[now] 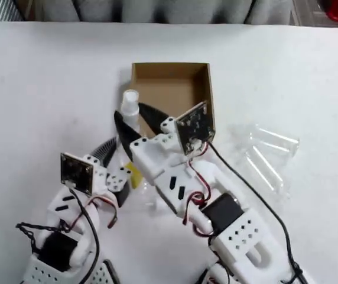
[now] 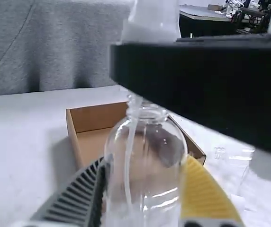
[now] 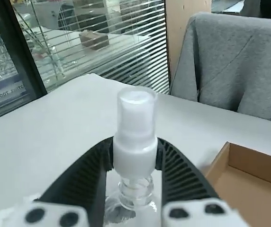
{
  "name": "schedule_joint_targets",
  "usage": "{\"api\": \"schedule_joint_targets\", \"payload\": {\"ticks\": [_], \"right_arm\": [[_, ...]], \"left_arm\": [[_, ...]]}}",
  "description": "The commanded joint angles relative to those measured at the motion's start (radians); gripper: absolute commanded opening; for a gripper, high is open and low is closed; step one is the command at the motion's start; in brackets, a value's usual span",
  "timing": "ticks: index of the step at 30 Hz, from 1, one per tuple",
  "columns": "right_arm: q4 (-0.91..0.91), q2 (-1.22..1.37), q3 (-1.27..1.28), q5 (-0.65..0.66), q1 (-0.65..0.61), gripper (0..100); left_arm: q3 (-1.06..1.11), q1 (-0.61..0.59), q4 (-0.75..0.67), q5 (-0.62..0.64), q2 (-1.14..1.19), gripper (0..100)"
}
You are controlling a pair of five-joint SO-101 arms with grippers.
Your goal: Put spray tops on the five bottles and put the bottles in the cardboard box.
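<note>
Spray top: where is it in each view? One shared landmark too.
High view: spray top beside the cardboard box, at its picture-left wall.
Left wrist view: spray top directly above the neck of the bottle.
Right wrist view: spray top between the fingers of the right gripper.
Shared landmark: the cardboard box.

The right gripper (image 1: 129, 113) pinches the white spray top (image 1: 130, 99) of a bottle (image 1: 132, 121) beside the cardboard box (image 1: 170, 89). The left gripper (image 1: 122, 158) holds that bottle lower down. More clear bottles (image 1: 265, 155) lie near the table (image 1: 39, 89)'s right edge.
</note>
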Motion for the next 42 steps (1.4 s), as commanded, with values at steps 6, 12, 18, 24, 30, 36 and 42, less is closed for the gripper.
{"api": "schedule_joint_targets", "payload": {"ticks": [6,12,18,24,30,36,42], "right_arm": [[0.036,-0.002,-0.018,0.023,-0.008,5.7],[0.189,-0.068,-0.063,0.015,-0.041,20.1],[0.285,-0.124,-0.149,0.015,-0.036,20.4],[0.334,-0.157,-0.256,0.014,-0.013,19.6],[0.328,-0.065,-0.362,0.017,0.107,3.3],[0.325,0.114,-0.448,0.014,0.182,1.9],[0.325,0.305,-0.618,0.017,0.193,2.2]], "left_arm": [[-0.018,0.016,-0.008,-0.012,-0.015,2],[-0.018,0.016,-0.008,-0.012,-0.015,2],[-0.018,0.018,-0.008,-0.012,-0.015,2],[-0.018,0.016,-0.008,-0.012,-0.015,2],[-0.018,0.016,-0.008,-0.012,-0.015,2],[-0.020,0.016,-0.008,-0.012,-0.015,2],[-0.020,0.016,-0.008,-0.012,-0.015,2]]}}
